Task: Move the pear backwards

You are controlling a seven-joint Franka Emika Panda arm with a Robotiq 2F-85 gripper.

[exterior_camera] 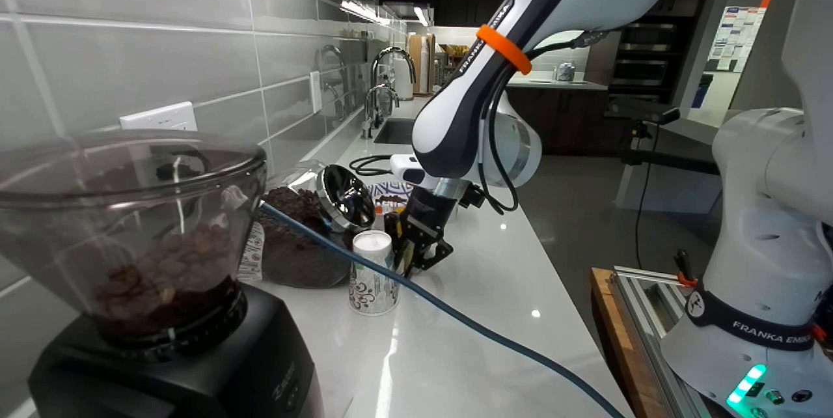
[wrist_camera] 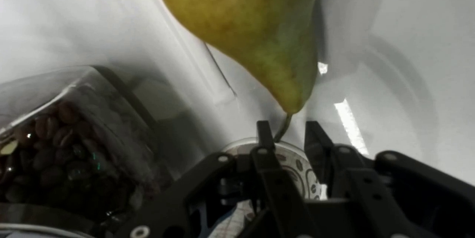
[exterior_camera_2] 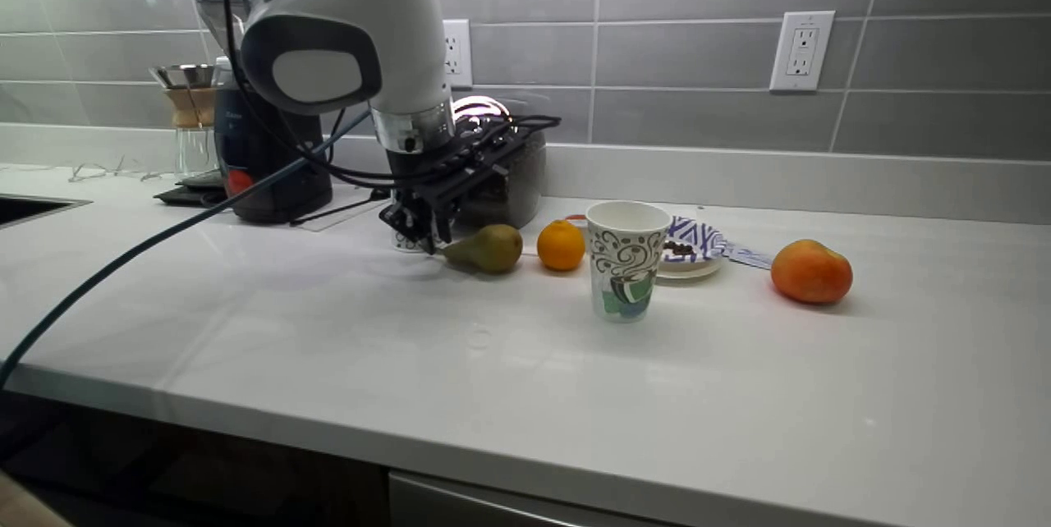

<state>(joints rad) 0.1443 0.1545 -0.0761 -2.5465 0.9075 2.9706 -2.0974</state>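
The yellow-green pear [exterior_camera_2: 490, 249] lies on its side on the white counter, with its narrow stem end toward my gripper [exterior_camera_2: 433, 241]. In the wrist view the pear [wrist_camera: 256, 26] fills the top middle. Its body is ahead of the fingertips, and its stem hangs between the two fingers of my gripper [wrist_camera: 289, 130]. The fingers are partly open with a gap, and neither seems to press on the pear. In an exterior view my gripper [exterior_camera: 413, 265] is low at the counter behind a paper cup, and the pear is mostly hidden there.
An upside-down patterned cup [exterior_camera: 374, 281] stands close to the gripper. A bean jar [exterior_camera: 296, 249] is by the wall. An orange [exterior_camera_2: 561, 245], an upright cup [exterior_camera_2: 628, 264], a plate [exterior_camera_2: 694, 268] and a red-orange fruit [exterior_camera_2: 811, 272] lie beyond the pear. A blue cable [exterior_camera: 455, 314] crosses in front.
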